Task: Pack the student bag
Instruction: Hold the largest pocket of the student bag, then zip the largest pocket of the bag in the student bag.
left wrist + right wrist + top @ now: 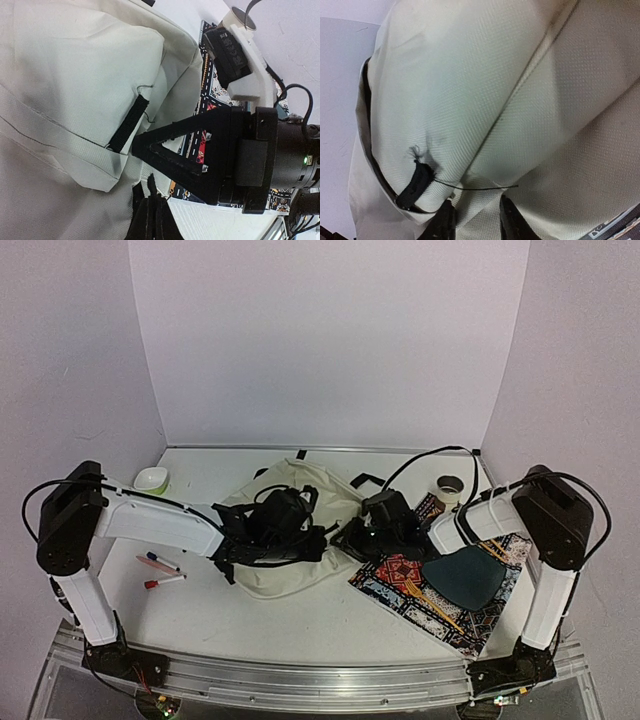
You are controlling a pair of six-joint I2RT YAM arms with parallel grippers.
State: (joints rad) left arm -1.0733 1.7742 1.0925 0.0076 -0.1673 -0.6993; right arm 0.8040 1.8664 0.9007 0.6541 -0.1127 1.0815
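Observation:
The student bag [288, 575], cream fabric with black straps, lies mid-table under both wrists. My left gripper [312, 540] is at its right edge, and in the left wrist view that gripper [150, 196] is shut, with a thin black tab of the bag [75, 75] sticking out between its fingertips. My right gripper [345, 538] meets it from the right. In the right wrist view its fingers [445, 222] stand either side of a raised fold of the bag [495, 75], and the cloth fills the gap of the right gripper [477, 220]. A short black strap loop [415, 185] sits just left of it.
A patterned placemat [440, 612] lies to the right with a dark teal plate [465, 575] on it. A tape roll [450, 485] stands behind it. A green-and-white bowl [150, 478] sits at the far left, with three markers [160, 572] nearer me.

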